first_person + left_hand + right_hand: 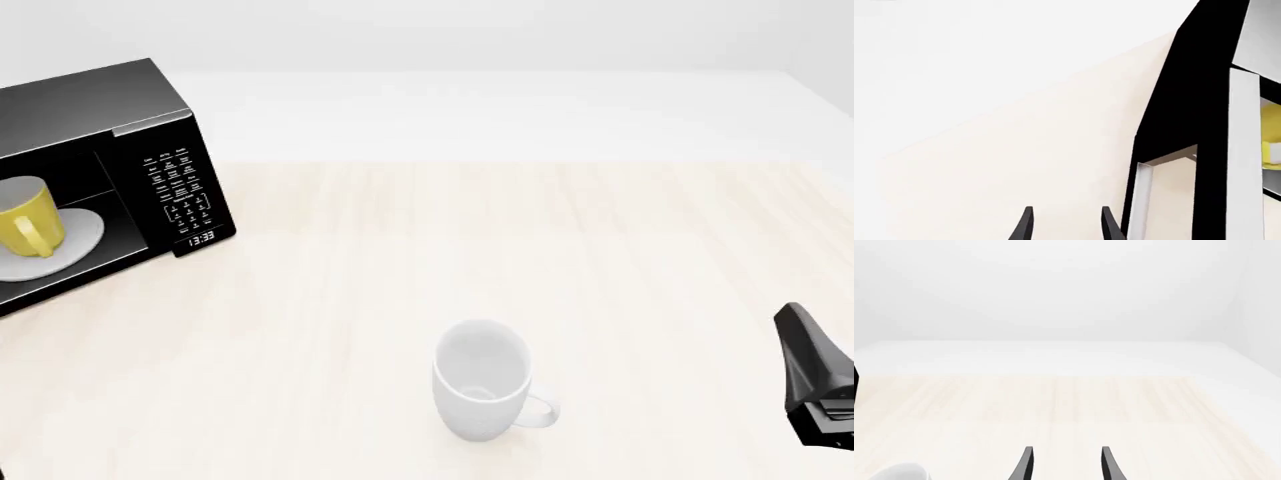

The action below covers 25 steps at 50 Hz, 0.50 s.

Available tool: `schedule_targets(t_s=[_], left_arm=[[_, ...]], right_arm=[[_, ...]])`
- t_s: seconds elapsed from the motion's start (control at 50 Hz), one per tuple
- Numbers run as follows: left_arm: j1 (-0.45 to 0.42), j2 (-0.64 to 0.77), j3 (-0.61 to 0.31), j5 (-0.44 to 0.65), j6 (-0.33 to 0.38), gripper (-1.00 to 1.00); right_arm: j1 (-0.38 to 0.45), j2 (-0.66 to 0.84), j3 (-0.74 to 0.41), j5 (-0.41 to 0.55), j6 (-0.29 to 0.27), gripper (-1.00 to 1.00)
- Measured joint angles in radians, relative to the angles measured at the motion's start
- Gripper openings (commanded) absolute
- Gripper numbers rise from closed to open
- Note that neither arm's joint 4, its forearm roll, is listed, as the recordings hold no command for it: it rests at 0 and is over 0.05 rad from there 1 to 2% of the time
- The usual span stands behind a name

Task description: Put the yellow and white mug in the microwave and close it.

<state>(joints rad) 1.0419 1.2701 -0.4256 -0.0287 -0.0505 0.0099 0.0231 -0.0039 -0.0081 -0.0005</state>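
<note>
Mug work looks finished: the yellow and white mug [27,222] sits inside the microwave [100,130]. Your left gripper [1063,225] and right gripper [1063,465] are parted, empty. Push the stiff door's [1244,165] free edge.

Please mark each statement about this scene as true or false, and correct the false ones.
1. The yellow and white mug stands on the turntable plate inside the microwave. True.
2. The microwave is closed. False: its inside is open to view.
3. The white mug lies on its side. False: it stands upright on the table.
4. The left pincer holds nothing. True.
5. The right pincer grips the white mug. False: it is empty.
</note>
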Motion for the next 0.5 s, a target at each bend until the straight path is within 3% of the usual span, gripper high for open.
schedule_targets(t_s=[0.5], left_arm=[[-0.106, 0.027, 0.012, -0.033, -0.027, 1.00]], right_arm=[[0.000, 0.000, 0.000, 0.000, 0.000, 1.00]])
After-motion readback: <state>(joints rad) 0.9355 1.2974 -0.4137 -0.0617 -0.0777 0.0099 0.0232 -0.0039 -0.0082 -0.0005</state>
